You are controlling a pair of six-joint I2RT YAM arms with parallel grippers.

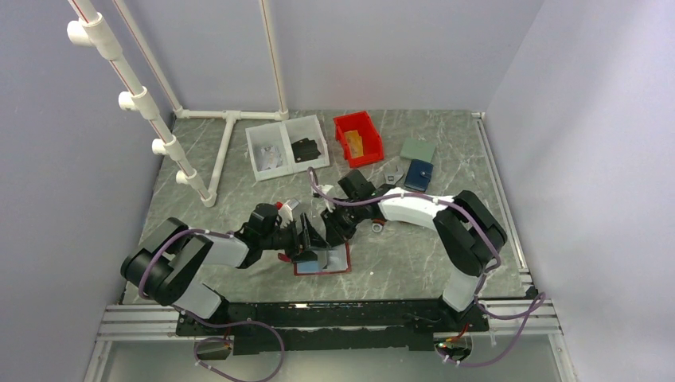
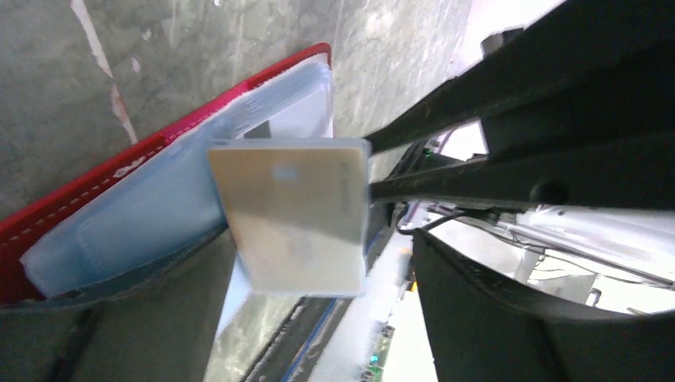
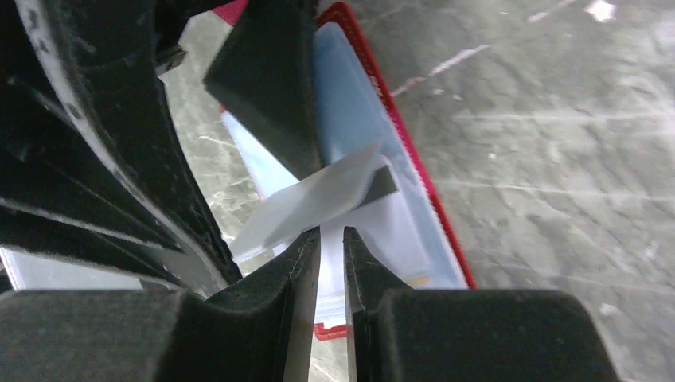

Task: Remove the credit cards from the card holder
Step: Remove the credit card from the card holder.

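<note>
Near the table's front edge, the left gripper point(image 1: 306, 239) hangs over the holder point(image 1: 339, 259) with its jaws spread wide. The card point(image 2: 290, 211) stands between them, and we see no clamp on it. The holder lies open and flat on the table, pale pockets showing inside the red rim. The card is out of its pocket, aloft just above the holder and tilted. To its right, the right gripper point(image 3: 331, 235) has its jaws nearly together, and we judge them clenched on the card's edge. We expect the card to be light, stiff and slick, so a pinch across both faces near an edge suits it best. The holder looks soft and light, so it may drag along unless pinned. Whether more cards sit in the pockets we cannot tell.
</note>
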